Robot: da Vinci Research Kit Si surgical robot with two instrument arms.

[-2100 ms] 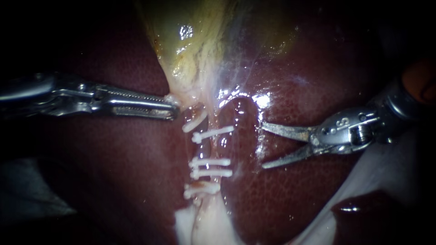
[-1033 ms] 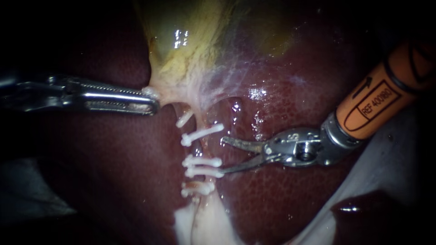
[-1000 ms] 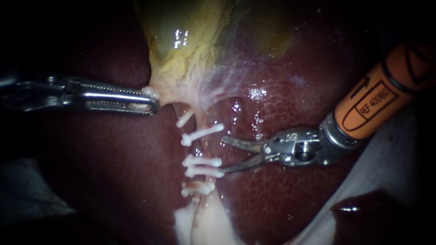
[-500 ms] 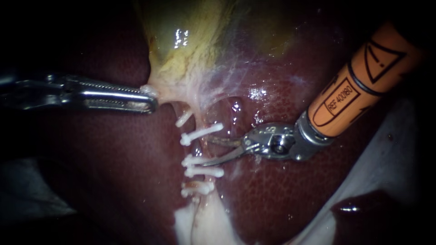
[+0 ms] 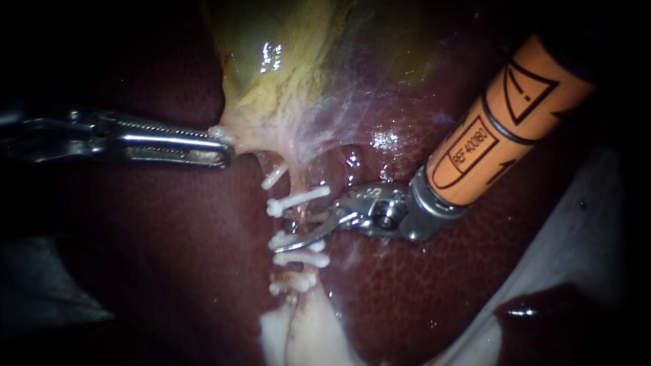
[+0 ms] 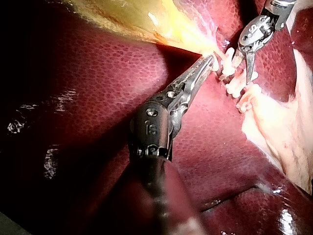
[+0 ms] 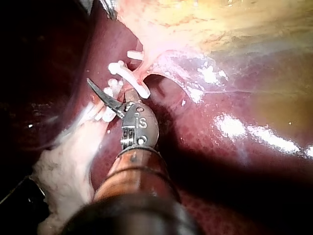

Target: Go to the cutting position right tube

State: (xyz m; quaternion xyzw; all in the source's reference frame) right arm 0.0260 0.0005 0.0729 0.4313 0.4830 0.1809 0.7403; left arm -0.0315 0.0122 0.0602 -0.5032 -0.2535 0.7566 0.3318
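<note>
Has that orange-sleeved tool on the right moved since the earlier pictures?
Yes. The right instrument has come in leftward across the liver to the white clips; its open jaws now reach between them.

Support surface is a pale sheet [image 5: 590,224], visible only past the liver's edge at lower right of the endoscope view, plus a dim grey patch [image 5: 47,298] at lower left that I can't identify. The liver [image 5: 420,298] lies directly on the sheet, dark red and wet, filling most of the view, with a small dark lobe [image 5: 542,312] overlapping the sheet. The liver itself carries the yellowish gallbladder [image 5: 285,74] at top and, below it, the tubes [image 5: 293,186] crossed by white clips [image 5: 302,259], running into pale tissue [image 5: 298,339].
</note>
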